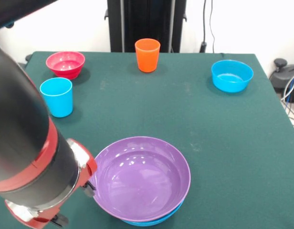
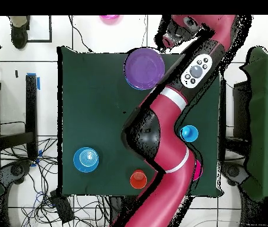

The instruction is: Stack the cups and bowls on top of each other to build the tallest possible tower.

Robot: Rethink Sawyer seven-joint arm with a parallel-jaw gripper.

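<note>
A large purple bowl (image 1: 142,176) sits nested in a blue bowl (image 1: 154,221) near the front edge, forming a low tower; from overhead the purple bowl (image 2: 144,68) hides the one beneath. Standing apart are a light blue cup (image 1: 56,97), an orange cup (image 1: 147,55), a small crimson bowl (image 1: 65,64) and another blue bowl (image 1: 232,75). My arm (image 1: 27,157) fills the left foreground beside the purple bowl. The gripper (image 2: 170,34) reaches past the table's edge just right of the purple bowl in the overhead view, and its state does not show.
The green table (image 1: 185,119) has bare cloth in its middle. Overhead, the arm (image 2: 160,136) crosses the table and partly covers the crimson bowl (image 2: 197,169). A hot pink object (image 2: 108,18) lies beyond the table's edge. Cables run along the floor (image 2: 71,207).
</note>
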